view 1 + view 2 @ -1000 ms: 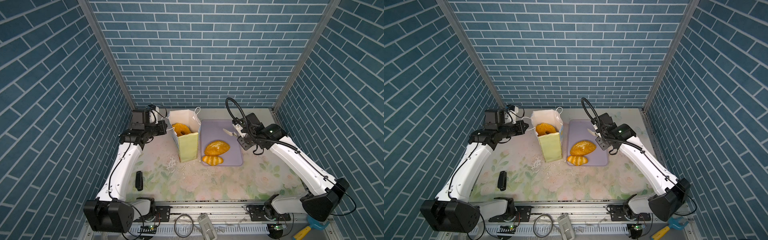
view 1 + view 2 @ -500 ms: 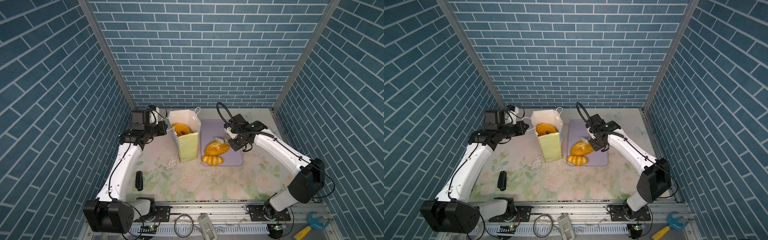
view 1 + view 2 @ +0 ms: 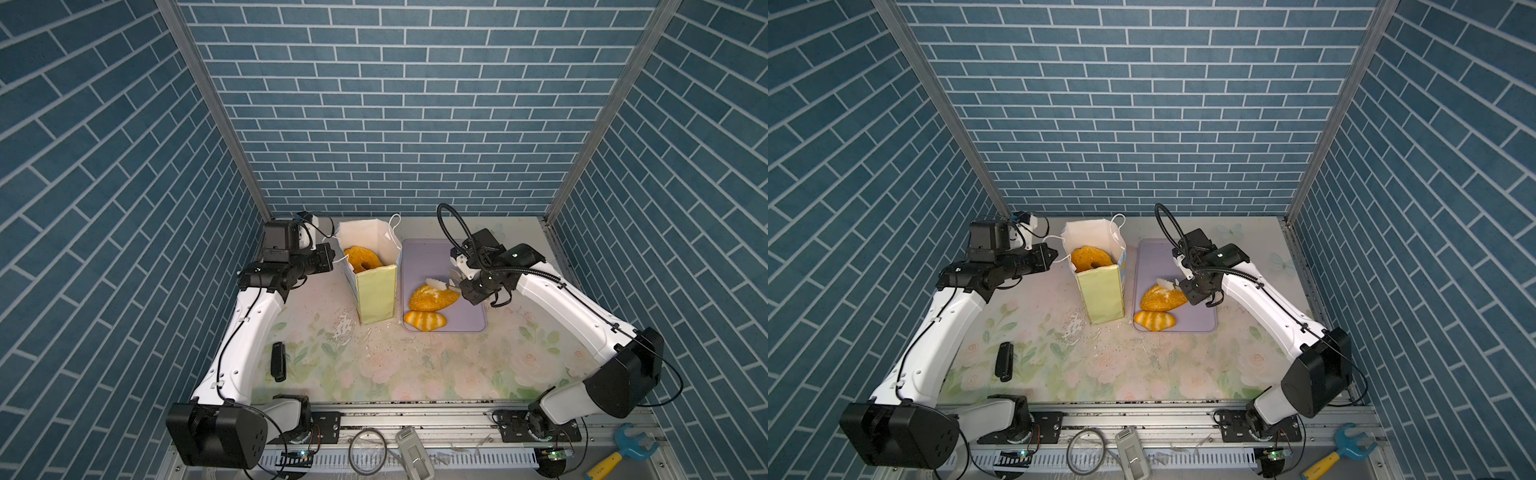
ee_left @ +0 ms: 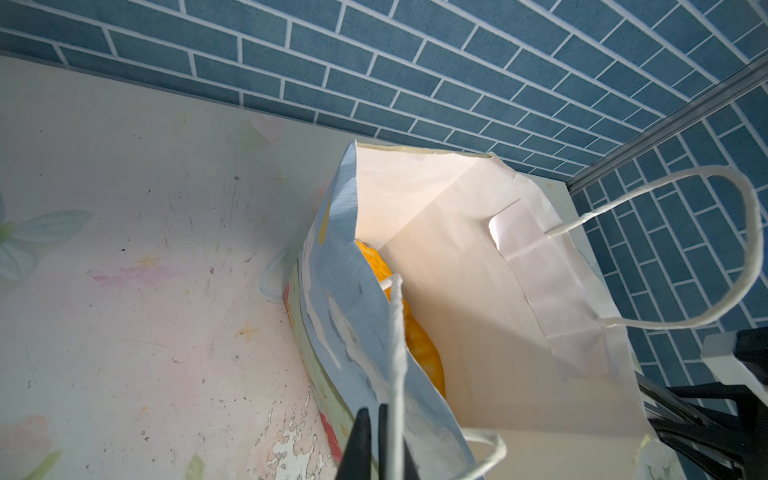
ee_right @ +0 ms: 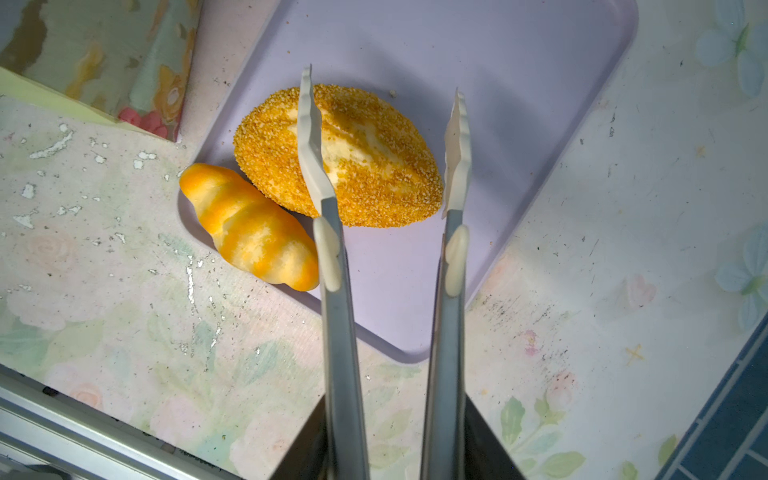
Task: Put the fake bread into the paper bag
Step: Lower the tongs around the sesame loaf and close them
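Golden ring (image 3: 362, 258) lies in pale paper bag (image 3: 376, 297); seeded loaf (image 3: 432, 298), striped roll (image 3: 424, 321) remain; your left gripper (image 4: 372, 432) pinches its cord (image 4: 397, 332), right gripper (image 5: 395, 453) grips tongs (image 5: 336, 332)

We see only pt of twisted ring (image 3: 354, 252); paper bag (image 3: 376, 297) walls hide rest. Tongs (image 5: 338, 332) cover some seeded loaf (image 5: 374, 174). L gripper (image 4: 373, 419) jaws cut off by wrist-view edge.

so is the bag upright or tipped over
Upright: the bag stands on its base, mouth open upward, with a ring pastry visible inside.
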